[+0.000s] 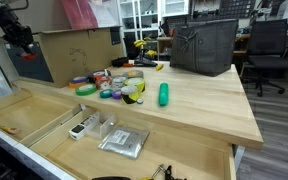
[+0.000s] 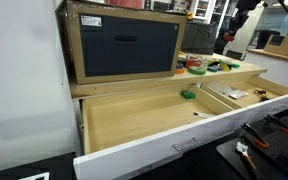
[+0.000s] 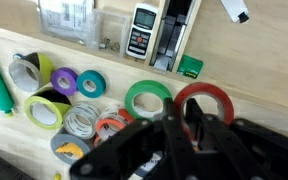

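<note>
Red roll held in gripper, high above table. Green roll just beside red roll in wrist view. Gripper hangs high, so most of tape cluster shows. Claw blurred, but clenched on red roll.

In an exterior view the arm enters at the upper left of the frame. Its dark wrist bends downward, and the gripper hangs at its end. In an exterior view it shows small at the upper right, with dark links angled down. In the wrist view the gripper is a dark, blurred mass in the lower middle. Its fingers point up the picture, close together, gripping the red roll.
</note>
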Controlling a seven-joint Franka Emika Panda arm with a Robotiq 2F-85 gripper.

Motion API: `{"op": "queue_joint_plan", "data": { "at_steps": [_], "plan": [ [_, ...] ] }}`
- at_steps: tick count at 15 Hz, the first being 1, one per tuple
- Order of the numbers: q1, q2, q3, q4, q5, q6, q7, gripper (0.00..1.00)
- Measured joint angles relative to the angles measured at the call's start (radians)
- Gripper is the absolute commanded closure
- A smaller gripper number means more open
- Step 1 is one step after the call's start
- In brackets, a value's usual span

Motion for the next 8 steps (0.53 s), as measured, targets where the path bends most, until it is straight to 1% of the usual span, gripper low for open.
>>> {"op": "queue_joint_plan", "data": {
  "at_steps": [2, 3, 6, 8],
  "plan": [
    [0.000, 0.045, 0.016, 0.047, 0.006, -0.013, 0.006, 0.96],
    [-0.001, 0.062, 0.024, 0.060, 0.005, -0.013, 0.007, 0.83],
    [0.000, 0.078, 0.045, 0.065, -0.003, -0.011, 0.007, 0.83],
    [-0.001, 0.079, 0.047, 0.065, -0.003, -0.011, 0.007, 0.83]
  ]
}}
